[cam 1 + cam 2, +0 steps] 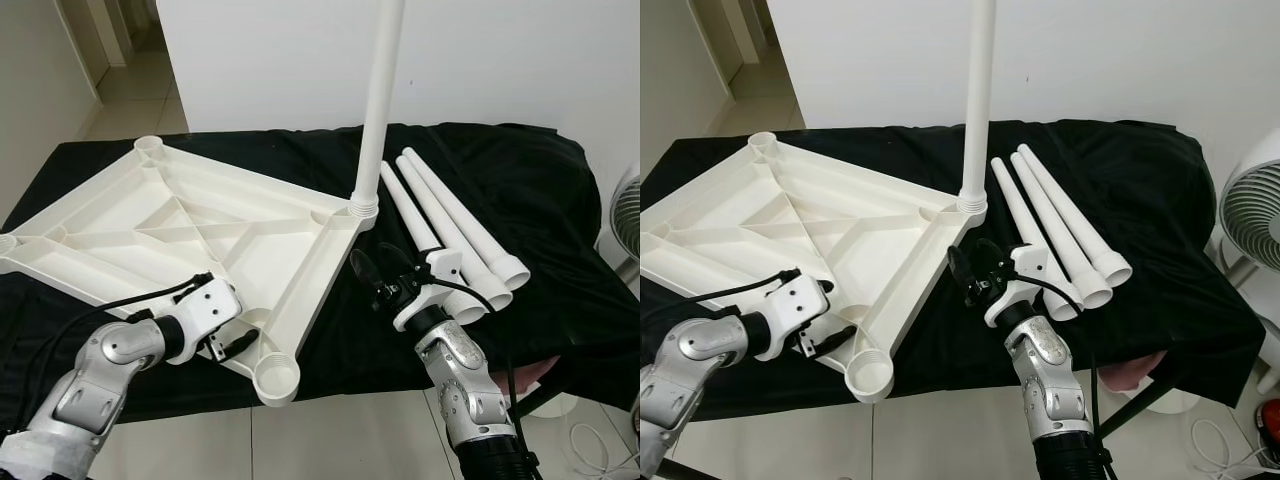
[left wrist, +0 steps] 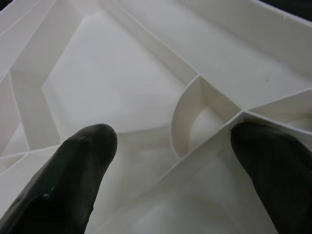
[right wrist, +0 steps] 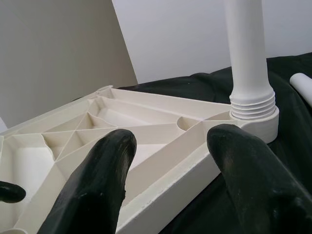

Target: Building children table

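Leg-fitting stage: tabletop (image 1: 180, 230) inverted on bench (image 1: 520, 190), one fitted leg (image 1: 378, 100) upright beyond right gripper (image 1: 372, 278) fingers, spread empty; left gripper (image 1: 228, 345) fingers spread over tabletop ribs; three loose legs (image 1: 450, 235) beside, next likely grasped.

Table draped in black cloth (image 1: 520, 190), upturned white tabletop (image 1: 190, 250) lying on it at left, three loose white legs (image 1: 450, 225) side by side at right

Upturned tabletop (image 1: 180, 225) lies left on the cloth (image 1: 520, 180), three loose legs (image 1: 450, 225) to its right
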You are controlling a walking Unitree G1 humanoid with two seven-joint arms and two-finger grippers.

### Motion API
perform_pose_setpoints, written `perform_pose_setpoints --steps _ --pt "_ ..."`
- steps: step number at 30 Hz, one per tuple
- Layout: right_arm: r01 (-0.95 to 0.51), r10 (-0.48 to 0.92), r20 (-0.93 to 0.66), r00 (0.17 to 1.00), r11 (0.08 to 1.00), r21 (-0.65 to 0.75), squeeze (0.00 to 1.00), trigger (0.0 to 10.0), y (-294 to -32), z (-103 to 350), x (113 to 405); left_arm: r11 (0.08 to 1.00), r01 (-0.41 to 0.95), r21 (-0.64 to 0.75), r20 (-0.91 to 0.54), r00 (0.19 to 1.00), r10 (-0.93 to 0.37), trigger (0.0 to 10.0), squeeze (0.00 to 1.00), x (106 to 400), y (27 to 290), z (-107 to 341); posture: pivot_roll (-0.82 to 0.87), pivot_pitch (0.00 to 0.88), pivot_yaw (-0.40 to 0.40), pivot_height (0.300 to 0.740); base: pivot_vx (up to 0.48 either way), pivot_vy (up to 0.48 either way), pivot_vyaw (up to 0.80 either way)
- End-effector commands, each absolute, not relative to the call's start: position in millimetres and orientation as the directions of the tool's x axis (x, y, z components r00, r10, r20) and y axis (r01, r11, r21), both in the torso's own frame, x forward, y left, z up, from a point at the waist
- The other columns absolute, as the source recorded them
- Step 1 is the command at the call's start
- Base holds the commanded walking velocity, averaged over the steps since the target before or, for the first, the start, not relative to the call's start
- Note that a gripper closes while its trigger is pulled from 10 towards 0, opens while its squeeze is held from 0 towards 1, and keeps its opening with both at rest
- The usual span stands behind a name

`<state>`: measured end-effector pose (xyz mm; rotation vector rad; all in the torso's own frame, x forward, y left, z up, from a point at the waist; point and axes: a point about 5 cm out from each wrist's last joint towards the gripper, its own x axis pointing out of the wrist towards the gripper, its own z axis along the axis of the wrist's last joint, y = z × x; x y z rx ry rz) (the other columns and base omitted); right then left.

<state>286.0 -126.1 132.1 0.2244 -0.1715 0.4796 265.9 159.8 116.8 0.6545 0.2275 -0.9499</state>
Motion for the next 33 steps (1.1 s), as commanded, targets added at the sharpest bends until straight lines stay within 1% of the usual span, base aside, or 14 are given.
perform_pose_setpoints --steps 1,7,11,12,13,14,15,17,18,20,23,27,31,33 --pt "-0.470 0.435 0.214 0.875 0.868 0.162 0.00 10.0 -126 131 284 0.318 0.895 0.314 -0.548 0.444 -0.708 10.0 0.00 255 149 91 -0.07 0.000 0.039 0.740 0.000 0.000 0.00" --pt "-0.474 0.439 0.211 0.873 0.866 0.161 0.00 10.0 -124 130 283 0.248 0.930 0.273 -0.599 0.366 -0.713 10.0 0.00 254 155 82 -0.07 0.000 0.041 0.740 0.000 0.000 0.00" --pt "-0.475 0.440 0.211 0.873 0.865 0.160 0.00 10.0 -124 130 283 0.238 0.935 0.264 -0.607 0.353 -0.713 10.0 0.00 255 158 82 -0.07 0.000 0.042 0.740 0.000 0.000 0.00" --pt "-0.474 0.440 0.210 0.873 0.866 0.159 0.00 10.0 -125 130 283 0.236 0.943 0.236 -0.607 0.333 -0.722 10.0 0.00 255 160 82 -0.07 0.000 0.043 0.740 0.000 0.000 0.00" --pt "-0.474 0.440 0.210 0.873 0.866 0.159 0.00 10.0 -125 130 283 0.236 0.943 0.236 -0.607 0.333 -0.722 10.0 0.00 255 160 82 -0.07 0.000 0.043 0.740 0.000 0.000 0.00" --pt "-0.472 0.438 0.209 0.874 0.867 0.158 0.00 10.0 -125 130 283 0.231 0.951 0.205 -0.609 0.309 -0.731 10.0 0.00 254 162 82 -0.07 0.000 0.043 0.740 0.000 0.000 0.00" --pt "-0.472 0.438 0.209 0.874 0.867 0.158 0.00 10.0 -125 130 283 0.231 0.951 0.205 -0.609 0.309 -0.731 10.0 0.00 254 162 82 -0.07 0.000 0.043 0.740 0.000 0.000 0.00" --pt "-0.469 0.435 0.207 0.876 0.869 0.156 0.00 10.0 -127 130 283 0.211 0.964 0.160 -0.615 0.264 -0.743 10.0 0.00 253 169 85 -0.07 0.000 0.042 0.740 0.000 0.000 0.00" --pt "-0.469 0.435 0.207 0.876 0.869 0.156 0.00 10.0 -127 130 283 0.211 0.964 0.160 -0.615 0.264 -0.743 10.0 0.00 253 169 85 -0.07 0.000 0.042 0.740 0.000 0.000 0.00" --pt "-0.466 0.433 0.206 0.878 0.871 0.155 0.00 10.0 -128 130 282 0.212 0.969 0.127 -0.617 0.245 -0.748 10.0 0.00 255 178 89 -0.07 0.000 0.044 0.740 0.000 0.000 0.00" --pt "-0.462 0.429 0.204 0.880 0.874 0.153 0.00 10.0 -129 129 282 0.235 0.968 0.086 -0.609 0.237 -0.757 10.0 0.00 261 189 94 -0.07 0.000 0.044 0.740 0.000 0.000 0.00" --pt "-0.461 0.428 0.203 0.880 0.875 0.152 0.00 10.0 -129 130 282 0.233 0.969 0.084 -0.614 0.235 -0.754 10.0 0.00 264 194 95 -0.07 0.000 0.043 0.740 0.000 0.000 0.00" --pt "-0.457 0.426 0.202 0.882 0.877 0.147 0.00 10.0 -131 130 283 0.245 0.966 0.077 -0.625 0.238 -0.743 10.0 0.00 269 207 101 -0.07 0.000 0.040 0.740 0.000 0.000 0.00" --pt "-0.457 0.426 0.202 0.882 0.877 0.147 0.00 10.0 -131 130 284 0.250 0.965 0.082 -0.628 0.245 -0.739 10.0 0.00 271 210 102 -0.07 0.000 0.039 0.740 0.000 0.000 0.00"
